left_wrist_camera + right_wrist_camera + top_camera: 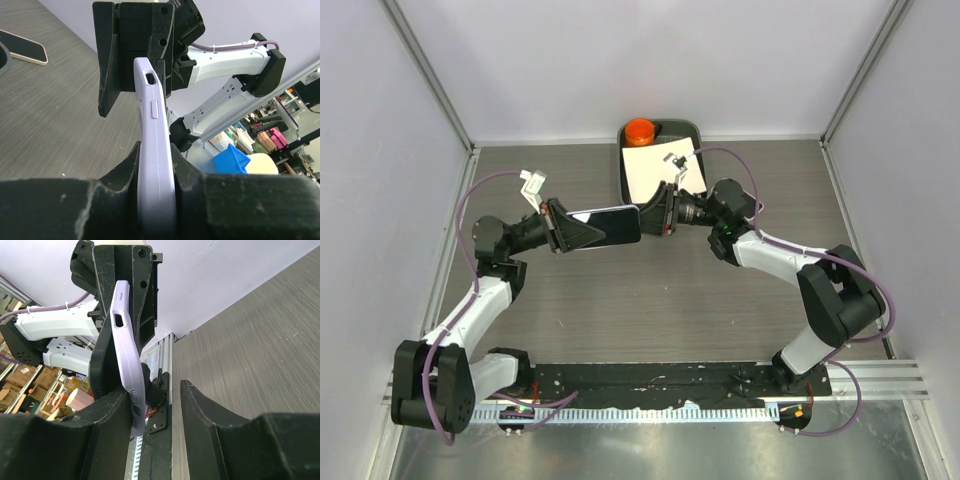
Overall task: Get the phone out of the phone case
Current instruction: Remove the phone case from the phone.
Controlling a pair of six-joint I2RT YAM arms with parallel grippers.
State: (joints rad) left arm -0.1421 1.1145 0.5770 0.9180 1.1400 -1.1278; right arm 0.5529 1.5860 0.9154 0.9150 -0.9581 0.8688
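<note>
The left arm rises from its base at the near left corner, folds at the elbow and reaches to the right. Its wrist is level, and the left gripper points toward the middle of the tabletop. The right arm mirrors it, bending up from the near right and stretching left, so the right gripper faces its partner almost nose to nose.

Between them the phone is held lengthwise in the air, clear of the tabletop, dark face up in the overhead view. It sits in the lilac phone case.

The left jaws pinch the near end of the case from both flat sides. The right jaws are spread. In the right wrist view the case lies against one finger, while the other finger stands apart with an open gap beside it.

Behind the grippers, at the far edge, a dark tray holds a white sheet and an orange object.
</note>
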